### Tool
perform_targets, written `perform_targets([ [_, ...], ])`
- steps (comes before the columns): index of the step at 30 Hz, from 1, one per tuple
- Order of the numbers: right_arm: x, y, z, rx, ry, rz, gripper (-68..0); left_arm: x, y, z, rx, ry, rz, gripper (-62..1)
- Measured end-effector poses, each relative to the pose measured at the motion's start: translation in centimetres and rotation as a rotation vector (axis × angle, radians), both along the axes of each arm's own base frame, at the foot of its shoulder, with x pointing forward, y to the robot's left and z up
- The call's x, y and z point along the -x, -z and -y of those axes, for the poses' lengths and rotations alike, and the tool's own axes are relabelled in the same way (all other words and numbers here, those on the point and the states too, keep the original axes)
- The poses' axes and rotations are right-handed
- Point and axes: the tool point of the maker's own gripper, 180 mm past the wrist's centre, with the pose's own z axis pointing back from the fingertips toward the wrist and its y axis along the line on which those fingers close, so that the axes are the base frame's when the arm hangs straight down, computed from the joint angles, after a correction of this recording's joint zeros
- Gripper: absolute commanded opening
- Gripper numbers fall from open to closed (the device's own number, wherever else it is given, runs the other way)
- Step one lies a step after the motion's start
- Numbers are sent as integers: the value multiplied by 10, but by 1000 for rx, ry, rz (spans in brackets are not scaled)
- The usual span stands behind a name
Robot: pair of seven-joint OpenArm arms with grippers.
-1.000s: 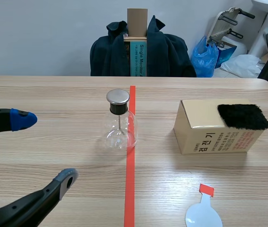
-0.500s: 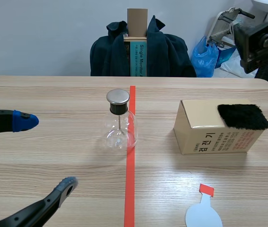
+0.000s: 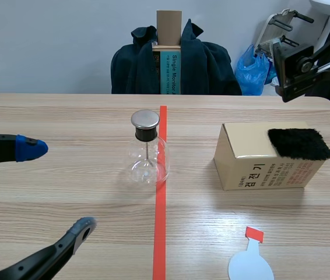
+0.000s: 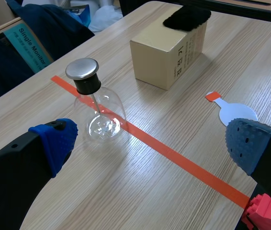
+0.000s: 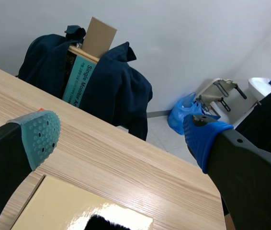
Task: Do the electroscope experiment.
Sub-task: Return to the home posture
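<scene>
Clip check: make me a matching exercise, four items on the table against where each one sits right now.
Things:
1. glass flask
2. cardboard box
3. black fur pad
4. white paddle

Places:
A. lying on the box's top
B. flat on the table, nearest the robot
C. upright at the tape line
D. on the table, on the right arm's side of the tape line

Pairs: 1-C, 2-D, 3-A, 4-B

The teal box [image 3: 171,71] reads "Single Monitor" (the rest is hidden); the cardboard box [image 3: 258,172] bears Korean "검전기".
</scene>
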Motion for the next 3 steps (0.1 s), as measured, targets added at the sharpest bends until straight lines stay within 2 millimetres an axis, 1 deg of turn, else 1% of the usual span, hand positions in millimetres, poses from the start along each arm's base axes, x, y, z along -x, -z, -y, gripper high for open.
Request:
perform_targets([
  [3,0,1,1,4,3,-7,-150,0,1,0,-3,0,-2,14],
])
